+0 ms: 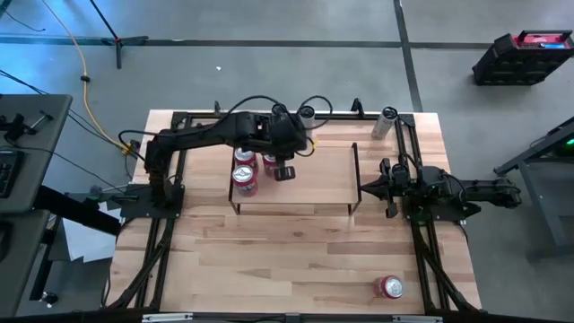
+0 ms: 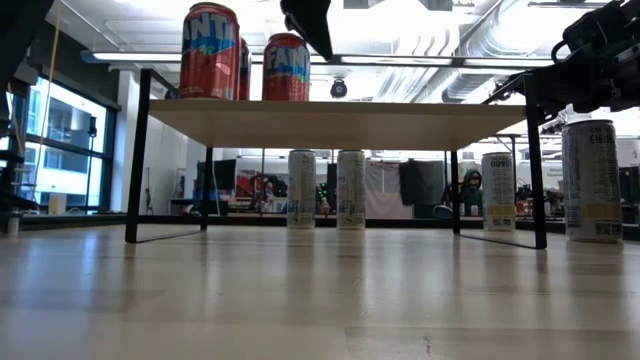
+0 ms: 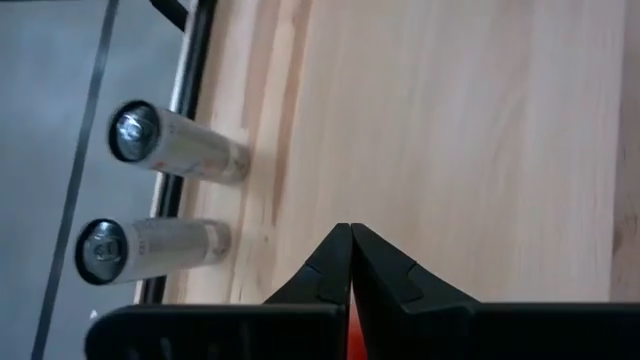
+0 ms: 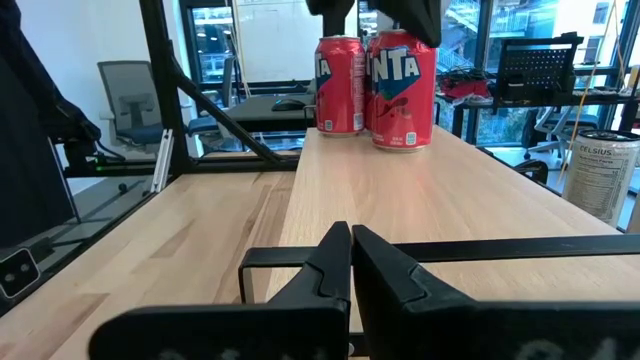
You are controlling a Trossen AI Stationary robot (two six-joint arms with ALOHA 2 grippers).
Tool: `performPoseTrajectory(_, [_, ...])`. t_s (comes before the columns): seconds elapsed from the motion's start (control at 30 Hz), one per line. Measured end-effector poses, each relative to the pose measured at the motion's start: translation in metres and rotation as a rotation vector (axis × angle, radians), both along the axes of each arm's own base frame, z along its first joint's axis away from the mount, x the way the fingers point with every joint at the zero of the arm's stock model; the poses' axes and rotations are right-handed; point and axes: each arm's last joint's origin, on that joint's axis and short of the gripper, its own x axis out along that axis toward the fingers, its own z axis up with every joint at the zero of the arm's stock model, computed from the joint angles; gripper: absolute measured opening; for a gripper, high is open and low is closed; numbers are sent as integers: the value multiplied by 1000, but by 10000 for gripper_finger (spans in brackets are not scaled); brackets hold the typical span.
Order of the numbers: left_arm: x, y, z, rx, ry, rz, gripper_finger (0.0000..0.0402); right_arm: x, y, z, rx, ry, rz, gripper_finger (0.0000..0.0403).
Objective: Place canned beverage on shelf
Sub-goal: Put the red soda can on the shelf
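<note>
Currently three red Fanta cans (image 1: 244,175) stand on the shelf (image 1: 318,175); left gripper (image 1: 284,170) beside them, fingers (image 3: 335,262) closed, empty. Risk: withdrawing could topple the nearest can

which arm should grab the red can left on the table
Right. The can lies on the right side, nearer the right claw; the left claw is over the shelf.
</note>
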Motion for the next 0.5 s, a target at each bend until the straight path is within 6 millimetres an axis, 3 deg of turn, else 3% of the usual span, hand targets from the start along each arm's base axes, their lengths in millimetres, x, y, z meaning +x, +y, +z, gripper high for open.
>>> performPoseTrajectory(0.5, [-5, -2, -2, 10, 57, -16, 0, 0, 0, 0, 0, 0, 0, 0])
